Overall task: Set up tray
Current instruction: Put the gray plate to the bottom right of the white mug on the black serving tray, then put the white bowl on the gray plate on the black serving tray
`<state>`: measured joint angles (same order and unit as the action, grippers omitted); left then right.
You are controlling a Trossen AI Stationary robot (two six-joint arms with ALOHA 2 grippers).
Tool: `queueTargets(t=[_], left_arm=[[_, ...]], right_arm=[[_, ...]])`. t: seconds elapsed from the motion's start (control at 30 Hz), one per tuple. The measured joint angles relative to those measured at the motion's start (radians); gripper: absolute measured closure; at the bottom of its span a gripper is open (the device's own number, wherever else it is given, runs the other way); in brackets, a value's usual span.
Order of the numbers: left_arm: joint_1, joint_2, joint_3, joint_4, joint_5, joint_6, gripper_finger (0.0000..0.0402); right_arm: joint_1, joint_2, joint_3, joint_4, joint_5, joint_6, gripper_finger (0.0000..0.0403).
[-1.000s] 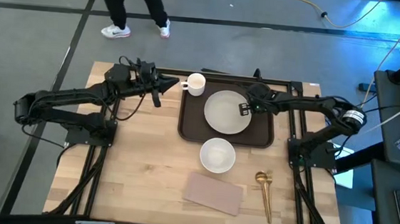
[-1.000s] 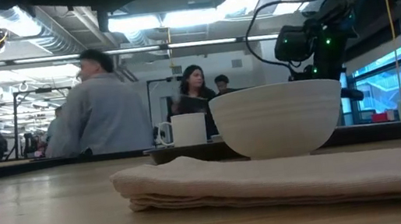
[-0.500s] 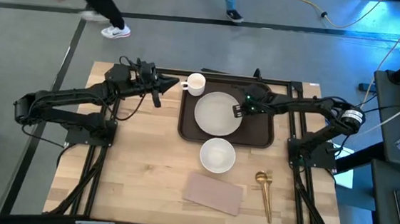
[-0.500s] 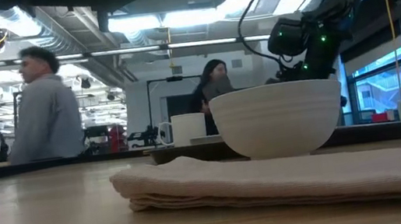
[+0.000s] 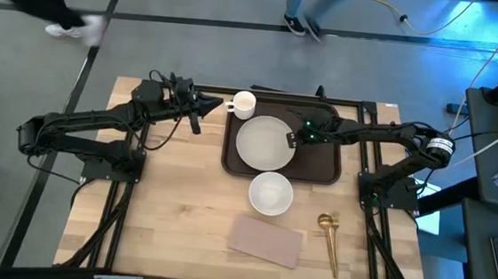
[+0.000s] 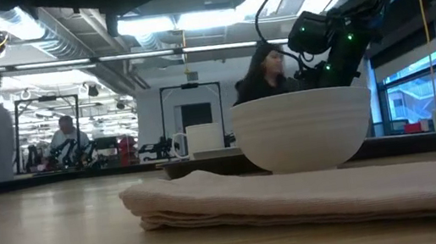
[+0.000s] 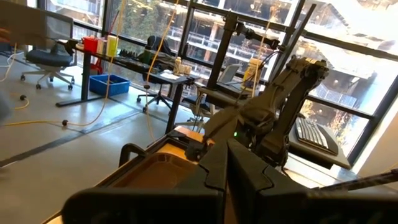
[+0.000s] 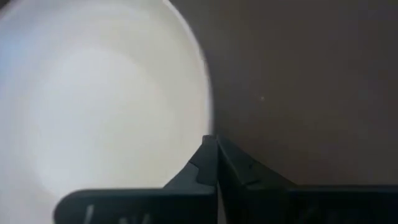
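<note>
Tray [image 5: 327,163] setup centres on the right gripper [image 5: 292,138], whose fingers [image 8: 214,158] meet in a narrow point clamped on the right rim of the white plate [image 5: 263,143]; in the right wrist view the plate's pale curve fills the left of the frame and the tray's dark brown floor [image 8: 298,87] the right. Compared with a second ago, the plate and gripper have slid leftward across the tray, so the plate now lies in the tray's left half, near the white mug [image 5: 243,104] standing at the tray's upper left corner. Outward from the fingers, the right arm reaches low and nearly level from the right edge of the table [image 5: 171,222] across the tray's upper right part; in the low view it shows bent down behind the bowl [image 6: 303,130]. That white bowl [image 5: 270,194] sits just below the tray's lower edge, with the pinkish-tan napkin [image 5: 264,240] lower still and the gold spoon [image 5: 329,241] to the napkin's right. The left gripper [image 5: 209,108] waits unmoved at the upper left of the table, just left of the mug, its fingers [image 7: 245,168] pressed together on nothing. People walking across the floor at the top of the high view have shifted places.
</note>
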<state>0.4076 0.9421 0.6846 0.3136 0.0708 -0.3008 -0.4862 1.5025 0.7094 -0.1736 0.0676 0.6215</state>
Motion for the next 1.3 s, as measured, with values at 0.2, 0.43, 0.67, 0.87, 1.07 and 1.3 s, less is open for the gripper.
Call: queueTargets(t=[0.2,0.43,0.67,0.87,1.07,1.3], left_arm=[[-0.002,0.0,0.0,-0.011,0.002,-0.001,0.0377],[-0.002,0.0,0.0,-0.012,0.002,-0.002,0.0356],[-0.002,0.0,0.0,-0.018,0.002,0.0,0.0341],[0.0,0.0,0.0,-0.056,0.001,0.006,0.0334],[0.0,0.0,0.0,-0.099,0.001,0.034,0.0334],[0.0,0.0,0.0,-0.101,0.0,0.034,0.0332]], right_arm=[[0.0,-0.055,0.084,-0.031,-0.175,-0.093,0.0392],[0.032,-0.09,0.205,-0.024,-0.479,-0.14,0.0366],[0.151,-0.093,0.324,-0.051,-0.457,-0.186,0.0264],[0.26,-0.093,0.407,-0.23,-0.432,-0.237,0.0193],[0.392,-0.092,0.431,-0.578,-0.154,-0.1,0.0182],[0.492,-0.083,0.431,-0.665,-0.03,0.09,0.0197]])
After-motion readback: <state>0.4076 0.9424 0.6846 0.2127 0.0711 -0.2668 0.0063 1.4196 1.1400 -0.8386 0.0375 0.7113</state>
